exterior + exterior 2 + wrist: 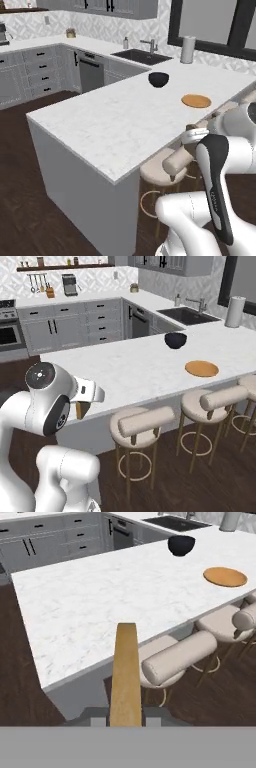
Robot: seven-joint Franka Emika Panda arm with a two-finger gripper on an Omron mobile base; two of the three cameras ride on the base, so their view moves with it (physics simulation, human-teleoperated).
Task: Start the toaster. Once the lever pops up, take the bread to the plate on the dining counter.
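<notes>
**A:** ok so kitchen scene, grey cabinets and a sink [189, 315] at the back, long white marble dining counter [115, 125] sticking out into the room over dark wood floor. Where's the bread?

**B:** The bread [125, 674] is edge-on in the hand view, a tan slice pinched by the gripper [125, 718], which is clamped on its lower end. It's held off the counter, out past the near long edge, above the stools. In the right base view you can just spot it as a brown sliver [78, 410] under the hand.

**A:** and the plate?

**B:** The plate [196, 101] sits flat near the stool-side edge, toward the far end of the counter, nothing on it. Dark bowl [158, 79] is further in, well apart from it. Three padded stools [142, 426] are tucked under the overhang, and a paper towel roll [235, 311] stands by the window.
</notes>
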